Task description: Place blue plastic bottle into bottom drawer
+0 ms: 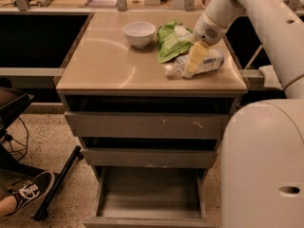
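Note:
The blue plastic bottle (212, 61) lies on its side on the tan cabinet top (109, 61), white cap pointing left, just in front of the green snack bag (172, 40). My gripper (191, 71) hangs from the white arm (223, 8) at the upper right. It is down at the bottle's middle and covers part of the label. The bottom drawer (149, 196) is pulled out at the foot of the cabinet, and its grey floor is bare.
A white bowl (139, 33) stands at the back of the top, left of the bag. Two upper grey drawers (147, 125) sit slightly out. My white base (263, 165) fills the lower right. A person's shoe (28, 191) and a black chair leg (57, 184) are on the floor at left.

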Robot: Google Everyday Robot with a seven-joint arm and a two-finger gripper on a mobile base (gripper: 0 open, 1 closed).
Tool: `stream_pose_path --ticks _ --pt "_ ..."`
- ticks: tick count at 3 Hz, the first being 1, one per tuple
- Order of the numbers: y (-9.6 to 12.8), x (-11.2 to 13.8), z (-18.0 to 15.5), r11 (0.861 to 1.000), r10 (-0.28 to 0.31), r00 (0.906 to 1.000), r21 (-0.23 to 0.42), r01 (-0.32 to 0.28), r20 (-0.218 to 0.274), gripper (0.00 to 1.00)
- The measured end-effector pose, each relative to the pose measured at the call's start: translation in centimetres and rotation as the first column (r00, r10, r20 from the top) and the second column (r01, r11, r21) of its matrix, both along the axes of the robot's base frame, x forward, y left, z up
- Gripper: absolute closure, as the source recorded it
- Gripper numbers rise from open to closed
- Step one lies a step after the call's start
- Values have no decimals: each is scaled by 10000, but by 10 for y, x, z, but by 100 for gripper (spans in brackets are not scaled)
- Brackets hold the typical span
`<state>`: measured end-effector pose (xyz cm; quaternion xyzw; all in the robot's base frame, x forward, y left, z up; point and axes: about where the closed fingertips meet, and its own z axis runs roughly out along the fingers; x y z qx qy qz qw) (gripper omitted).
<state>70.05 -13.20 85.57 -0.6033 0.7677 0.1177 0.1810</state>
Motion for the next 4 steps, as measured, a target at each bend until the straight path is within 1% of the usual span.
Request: stream_pose_path --ticks 1,2,3,4 --pt "-8 3 -8 9996 -186 9998 199 187 -57 0" --pt "-27 7 -28 9964 -487 9983 682 508 -314 0" --pt "-23 12 -30 9960 -509 9985 720 523 -219 19" --pt "-21 15 -32 9957 -530 9984 750 542 -176 42"
